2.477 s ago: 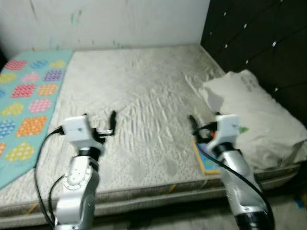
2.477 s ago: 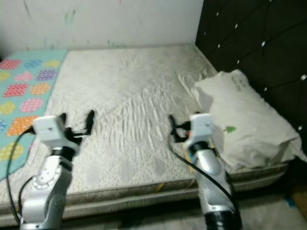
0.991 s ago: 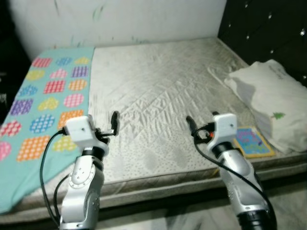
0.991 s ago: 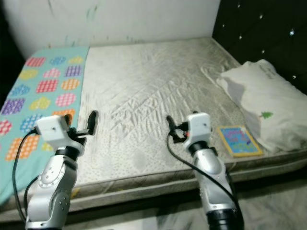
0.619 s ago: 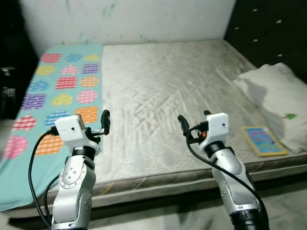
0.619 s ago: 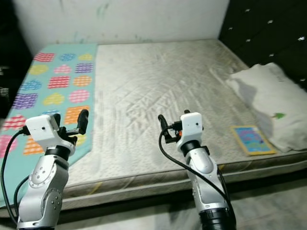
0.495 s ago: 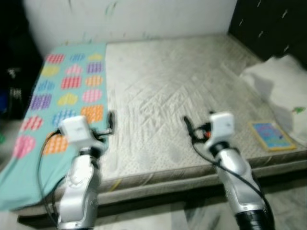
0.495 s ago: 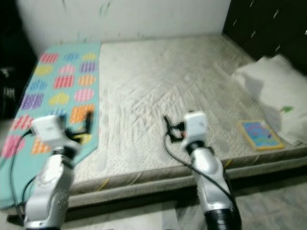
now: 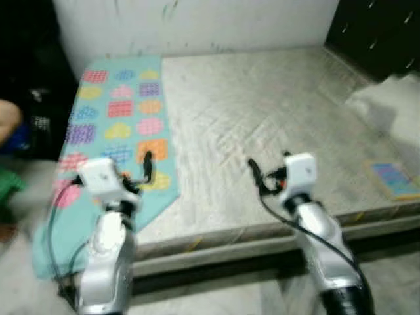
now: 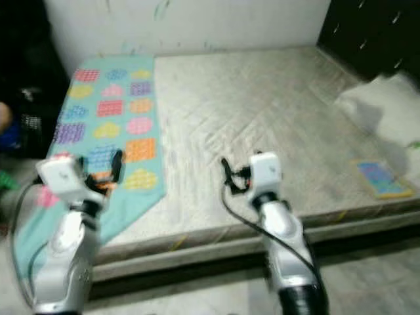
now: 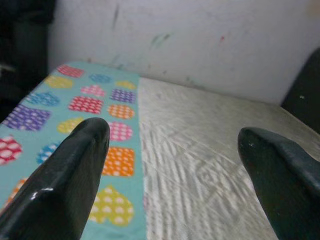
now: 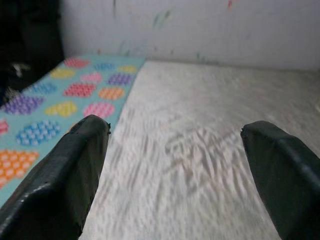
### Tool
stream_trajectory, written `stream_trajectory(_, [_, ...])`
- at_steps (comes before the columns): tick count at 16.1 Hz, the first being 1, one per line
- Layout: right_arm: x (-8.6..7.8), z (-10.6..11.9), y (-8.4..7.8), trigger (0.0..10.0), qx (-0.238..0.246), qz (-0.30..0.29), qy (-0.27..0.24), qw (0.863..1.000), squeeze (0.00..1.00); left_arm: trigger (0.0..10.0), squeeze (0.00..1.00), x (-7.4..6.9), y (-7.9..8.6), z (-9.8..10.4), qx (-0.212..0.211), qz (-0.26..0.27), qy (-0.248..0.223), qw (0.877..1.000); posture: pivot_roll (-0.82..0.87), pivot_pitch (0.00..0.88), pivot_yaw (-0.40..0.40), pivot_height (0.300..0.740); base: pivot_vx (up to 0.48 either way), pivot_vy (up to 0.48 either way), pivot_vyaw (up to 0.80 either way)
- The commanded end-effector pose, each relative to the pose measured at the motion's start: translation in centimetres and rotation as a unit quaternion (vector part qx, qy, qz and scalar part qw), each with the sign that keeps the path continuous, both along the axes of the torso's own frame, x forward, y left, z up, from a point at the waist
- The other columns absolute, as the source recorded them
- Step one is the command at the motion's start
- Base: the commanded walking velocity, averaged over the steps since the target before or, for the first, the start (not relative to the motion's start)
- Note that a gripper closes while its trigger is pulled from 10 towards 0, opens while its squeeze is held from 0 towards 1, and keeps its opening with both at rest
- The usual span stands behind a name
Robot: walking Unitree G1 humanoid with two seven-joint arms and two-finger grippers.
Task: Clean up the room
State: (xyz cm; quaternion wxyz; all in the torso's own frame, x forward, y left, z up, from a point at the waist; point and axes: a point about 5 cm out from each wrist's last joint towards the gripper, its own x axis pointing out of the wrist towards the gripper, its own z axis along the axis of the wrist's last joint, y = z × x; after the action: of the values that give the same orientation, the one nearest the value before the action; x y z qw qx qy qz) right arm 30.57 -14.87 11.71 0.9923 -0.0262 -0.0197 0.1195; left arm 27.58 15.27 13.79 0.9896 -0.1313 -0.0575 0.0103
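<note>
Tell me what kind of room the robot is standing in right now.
Most likely a bedroom: a bare mattress fills the view, with a white pillow by a dark padded headboard and a teal patterned blanket draped over one side.

teal multicolour-patch blanket [image 9: 118, 125]; grey quilted mattress [image 9: 275, 111]

Legible text: none. Book [image 9: 396, 179] cover on mattress [image 9: 275, 125] blurred; blanket [image 9: 118, 128] carries coloured shapes only, no lettering.
</note>
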Motion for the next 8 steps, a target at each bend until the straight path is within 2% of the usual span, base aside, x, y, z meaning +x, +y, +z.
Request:
stream_trajectory(1, [0.16, 0.6, 0.12, 10.0, 0.001, 0.0, -0.012, 1.0, 0.0, 10.0, 0.0, -0.05, 0.16, 0.33, 0.004, -0.002, -0.008, 1.0, -0.16, 0.063, 0.007, 0.74, 0.0, 0.0, 0.0])
stream_trajectory(3, [0.15, 0.58, 0.13, 10.0, 0.001, 0.0, -0.012, 1.0, 0.0, 10.0, 0.0, -0.06, 0.15, 0.32, 0.003, -0.002, -0.009, 1.0, -0.16, 0.063, 0.007, 0.74, 0.0, 0.0, 0.0])
stream_trajectory(4, [0.15, 0.57, 0.13, 10.0, 0.001, 0.0, -0.012, 1.0, 0.0, 10.0, 0.0, -0.06, 0.14, 0.31, 0.001, -0.002, -0.009, 1.0, -0.16, 0.063, 0.007, 0.74, 0.0, 0.296, 0.0])
stream_trajectory(8, [0.16, 0.51, 0.15, 10.0, 0.0, 0.001, -0.012, 1.0, 0.0, 10.0, 0.0, -0.06, 0.09, 0.28, -0.002, -0.005, -0.008, 1.0, -0.16, 0.062, 0.008, 0.74, 0.0, 0.471, 0.0])
